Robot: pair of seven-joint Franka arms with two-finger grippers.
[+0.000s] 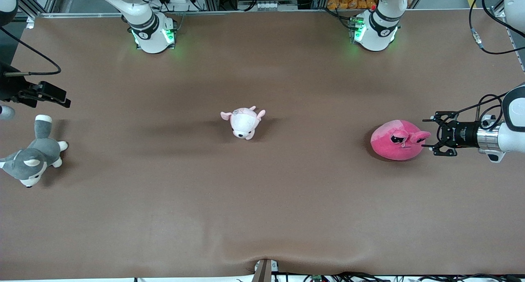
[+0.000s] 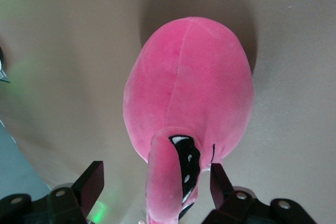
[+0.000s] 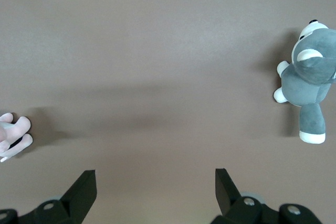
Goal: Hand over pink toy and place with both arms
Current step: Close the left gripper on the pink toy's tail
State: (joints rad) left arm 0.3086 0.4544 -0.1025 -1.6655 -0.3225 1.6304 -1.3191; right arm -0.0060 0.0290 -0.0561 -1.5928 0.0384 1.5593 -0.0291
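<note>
round hot-pink plush toy (image 1: pixel 396 145) on brown table (image 1: pixel 262 200), toward left arm's end | left end effector (image 1: pixel 431 135) open, fingers astride toy's ear, contact unclear | right end effector (image 3: pixel 152 192) open above table, arm mostly cut off | grey-and-white husky plush (image 1: pixel 33 157) partly cropped

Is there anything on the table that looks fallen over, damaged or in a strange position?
Nothing looks damaged or spilled. The grey husky plush lies near the table edge at the right arm's end. The left hand has its fingers open around an ear of the pink toy; the right hand waits open.
</note>
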